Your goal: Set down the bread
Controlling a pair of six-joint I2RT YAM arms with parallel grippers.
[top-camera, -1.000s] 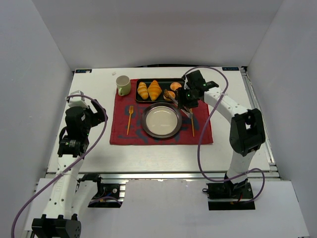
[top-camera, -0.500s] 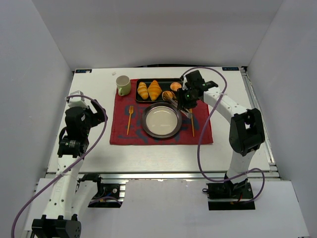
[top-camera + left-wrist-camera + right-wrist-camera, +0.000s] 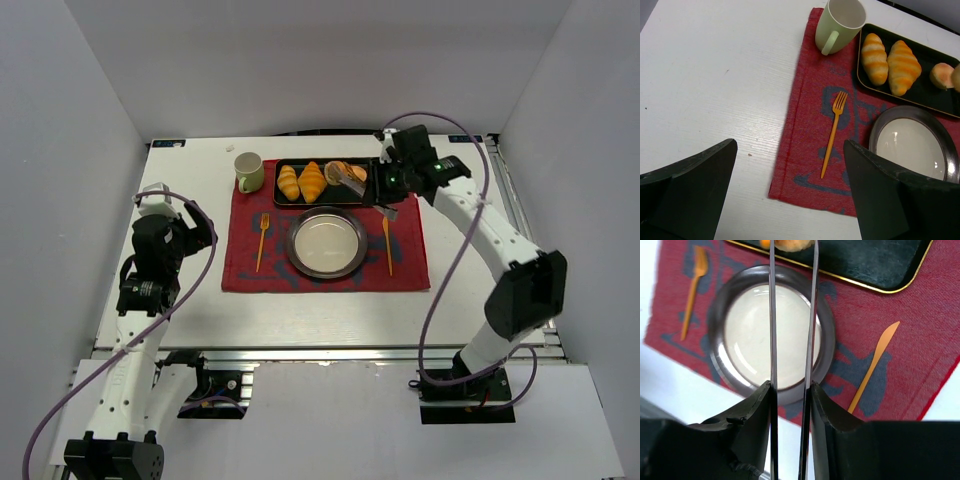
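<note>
Bread (image 3: 790, 244) at our right-wrist view's top edge, between tongs (image 3: 772, 340) tight in our right gripper (image 3: 791, 387); left gripper (image 3: 790, 145) wide apart, empty.

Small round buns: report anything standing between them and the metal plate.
Nothing visible does. Only the black tray's low rim and red cloth separate the buns from the round metal plate; the right gripper's metal tongs flank one.

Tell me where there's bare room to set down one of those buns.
The metal plate is bare, between fork and knife. The white table left of the red mat is open too. The black tray is crowded at its left and middle: croissants, buns, tongs.
</note>
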